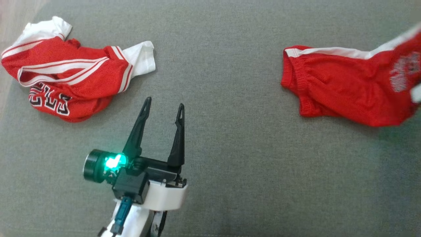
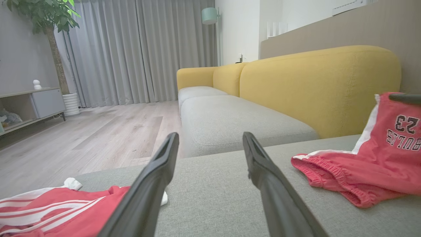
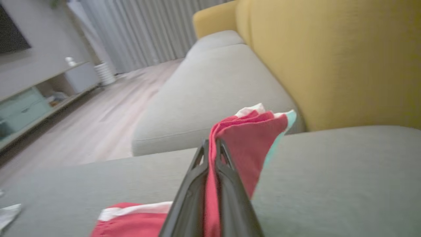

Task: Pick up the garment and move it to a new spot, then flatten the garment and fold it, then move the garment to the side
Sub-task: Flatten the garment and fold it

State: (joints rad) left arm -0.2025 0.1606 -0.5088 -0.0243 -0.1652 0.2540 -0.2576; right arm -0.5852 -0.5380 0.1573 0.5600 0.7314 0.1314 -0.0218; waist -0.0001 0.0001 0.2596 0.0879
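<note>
Grey cushion (image 1: 230,171) stretches under us, with a yellow backrest (image 2: 312,89) beyond. Our right gripper (image 3: 212,144) is pinched tight on a fold of the red shorts (image 1: 342,89), which sit at the right, one end lifted and the rest trailing on the cushion. Our left gripper (image 1: 164,107) hangs spread wide and empty near the middle, and the jersey (image 1: 65,75) lies far left. We judge the pinch thin: the dragging cloth could pull free, or the shorts could land bunched.
</note>
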